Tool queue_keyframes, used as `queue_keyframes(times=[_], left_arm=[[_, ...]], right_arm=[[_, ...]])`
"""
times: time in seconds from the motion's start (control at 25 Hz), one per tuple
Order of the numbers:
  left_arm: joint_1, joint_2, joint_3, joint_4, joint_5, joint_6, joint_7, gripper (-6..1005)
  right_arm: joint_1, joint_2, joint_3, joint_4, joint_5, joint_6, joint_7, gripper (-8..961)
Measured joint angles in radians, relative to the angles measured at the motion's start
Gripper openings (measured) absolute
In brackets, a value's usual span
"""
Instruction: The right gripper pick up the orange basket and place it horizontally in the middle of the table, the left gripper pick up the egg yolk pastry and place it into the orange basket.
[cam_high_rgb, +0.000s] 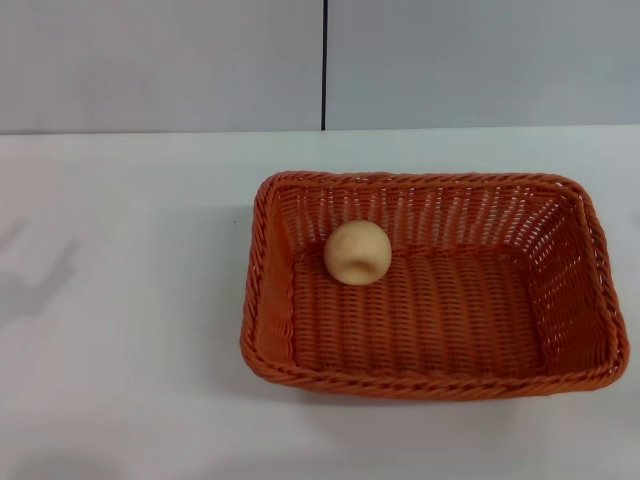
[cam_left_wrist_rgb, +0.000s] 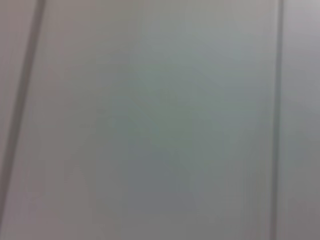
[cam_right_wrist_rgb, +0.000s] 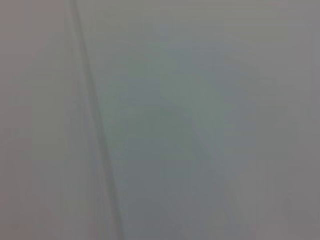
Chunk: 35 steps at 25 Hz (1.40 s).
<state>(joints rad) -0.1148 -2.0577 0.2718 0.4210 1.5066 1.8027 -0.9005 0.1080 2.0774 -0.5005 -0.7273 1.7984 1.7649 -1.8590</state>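
On the white table (cam_high_rgb: 120, 300), your egg yolk pastry (cam_high_rgb: 357, 252) lay inside the orange basket (cam_high_rgb: 430, 380); both steps looked finished. Neither gripper showed, so their jaws couldn't be told.

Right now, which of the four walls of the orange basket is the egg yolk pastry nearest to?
The egg yolk pastry lies inside the orange basket by its far long wall, toward the robot's left end; the near wall and the right end are well away.
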Motion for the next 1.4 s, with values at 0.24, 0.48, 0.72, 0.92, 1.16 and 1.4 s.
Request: queue_keyframes(times=[0.24,0.48,0.72,0.92,1.16,1.4], left_arm=[[0.053,-0.005,-0.118,-0.041,-0.002,0.002,0.060,829],[0.062,-0.005,-0.172,-0.092,-0.003,-0.002,0.136,829],[0.048,-0.006,-0.196,-0.104,-0.006,-0.020,0.146,829],[0.046,-0.005,-0.219,-0.112,-0.008,-0.028,0.157,829],[0.050,-0.004,-0.240,-0.136,-0.009,-0.030,0.180,829],[0.081,-0.002,-0.249,-0.142,-0.010,-0.038,0.185,829]], right_arm=[[0.016,0.001,0.135,0.163,0.038,0.004,-0.203,752],[0.028,0.001,0.160,0.277,0.159,0.002,-0.299,752],[0.034,0.001,0.173,0.306,0.166,-0.002,-0.312,752],[0.042,0.001,0.207,0.339,0.174,-0.004,-0.325,752],[0.050,0.001,0.212,0.340,0.174,-0.011,-0.326,752],[0.063,0.003,0.210,0.369,0.174,-0.037,-0.363,752]])
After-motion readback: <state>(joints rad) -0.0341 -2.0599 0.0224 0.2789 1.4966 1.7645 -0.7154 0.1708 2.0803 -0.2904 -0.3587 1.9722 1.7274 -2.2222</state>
